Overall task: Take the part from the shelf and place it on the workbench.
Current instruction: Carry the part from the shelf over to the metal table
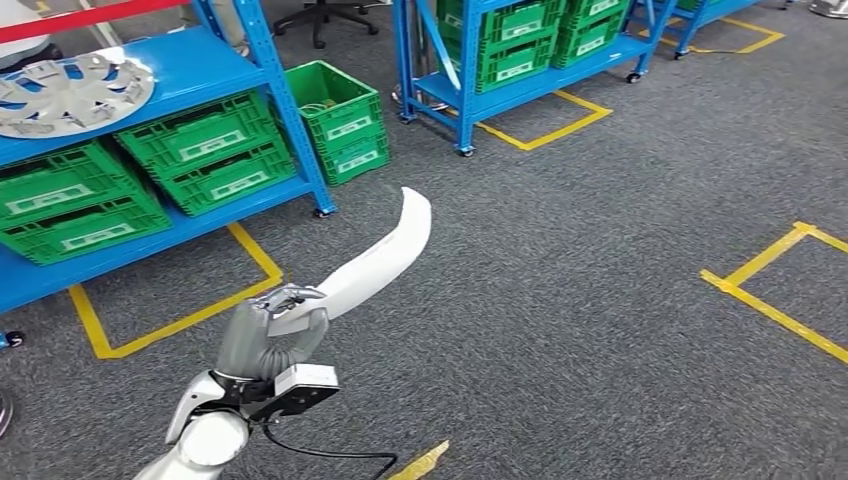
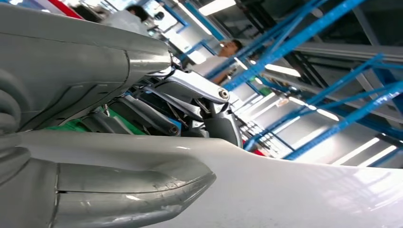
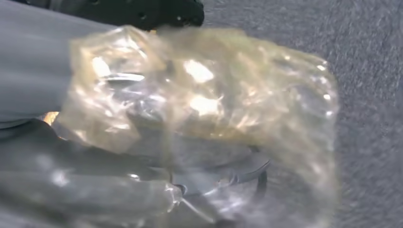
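Fingers of my left hand (image 1: 270,340) grip long curved white plastic part (image 1: 385,255) at its lower end, tip toward one o'clock; it seems stiff, light, slippery.

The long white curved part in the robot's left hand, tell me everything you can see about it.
The long white curved part is a smooth, glossy strip, plastic by its look, broad along its body and narrowing to a rounded tip. The left hand grips its lower end, grey fingers wrapped around it. It slants up and away from the hand over the grey carpet floor, touching nothing else. The left wrist view shows its shiny pale surface close up.
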